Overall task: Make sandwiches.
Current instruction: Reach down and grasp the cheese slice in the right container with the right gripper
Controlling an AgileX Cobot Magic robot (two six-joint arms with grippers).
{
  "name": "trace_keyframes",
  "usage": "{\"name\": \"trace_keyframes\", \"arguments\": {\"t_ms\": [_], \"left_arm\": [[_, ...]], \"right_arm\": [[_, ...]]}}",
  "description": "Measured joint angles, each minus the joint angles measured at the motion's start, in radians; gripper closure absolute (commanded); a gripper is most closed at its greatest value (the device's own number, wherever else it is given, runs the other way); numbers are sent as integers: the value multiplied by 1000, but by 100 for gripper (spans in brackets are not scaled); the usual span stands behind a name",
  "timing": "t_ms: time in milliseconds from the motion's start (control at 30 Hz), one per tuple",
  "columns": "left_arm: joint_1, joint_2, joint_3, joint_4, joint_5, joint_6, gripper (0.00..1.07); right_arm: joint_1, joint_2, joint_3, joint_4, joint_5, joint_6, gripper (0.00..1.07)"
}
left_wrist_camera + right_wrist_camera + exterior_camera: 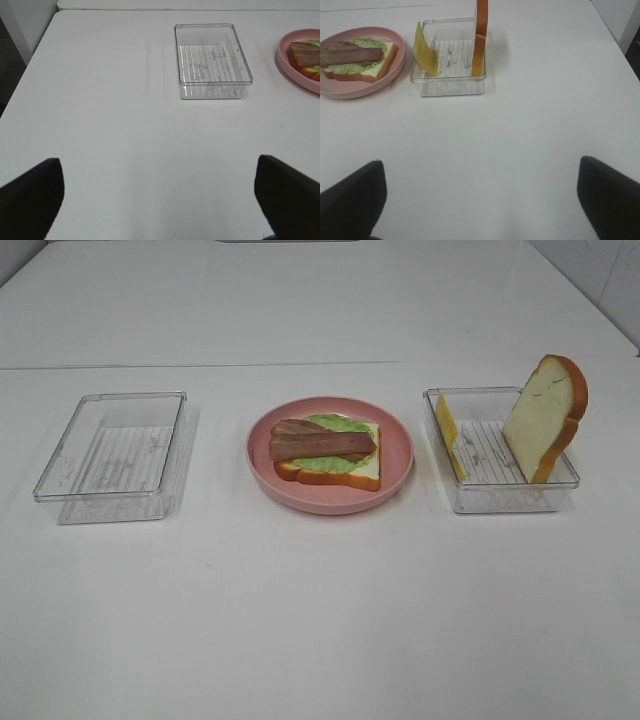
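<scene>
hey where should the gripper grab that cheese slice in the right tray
Pinch the cheese slice by its raised top edge, coming from above: it stands on edge, leaning on the clear tray wall nearest the pink plate.

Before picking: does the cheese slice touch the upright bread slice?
Apart. Right wrist view shows bare tray floor between cheese slice and bread slice.

Left black gripper (pixel 157 160): jaws are set wide apart. Right black gripper (pixel 480 161): jaws are set wide apart.
</scene>
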Motion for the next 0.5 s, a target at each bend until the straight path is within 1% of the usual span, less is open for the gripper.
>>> {"name": "trace_keyframes", "arguments": {"t_ms": [33,67,100,133,167,200,233,267,300,333,367,433,467,500], "left_arm": [[0,0,0,0,0,0,9],[0,0,0,0,0,0,9],[0,0,0,0,0,0,9],[0,0,0,0,0,0,9],[0,0,0,0,0,0,9],[0,0,0,0,0,0,9],[0,0,0,0,0,0,9],[0,0,0,0,0,0,9],[0,0,0,0,0,0,9],[0,0,0,0,0,0,9],[0,0,0,0,0,0,9],[0,0,0,0,0,0,9],[0,0,0,0,0,0,9],[0,0,0,0,0,0,9]], "right_arm": [[0,99,-48,0,-15,0,16],[0,99,-48,0,-15,0,16],[0,234,-108,0,-27,0,19],[0,314,-146,0,-31,-2,19],[0,458,-214,0,-37,-4,20],[0,458,-214,0,-37,-4,20],[0,538,-251,0,-43,-8,20],[0,538,-251,0,-43,-8,20],[0,694,-326,0,-49,-16,20],[0,752,-354,0,-49,-20,20],[0,752,-354,0,-49,-20,20],[0,1009,-481,9,-53,-21,20],[0,1009,-481,9,-53,-21,20],[0,1067,-505,15,-53,-21,20]]}}
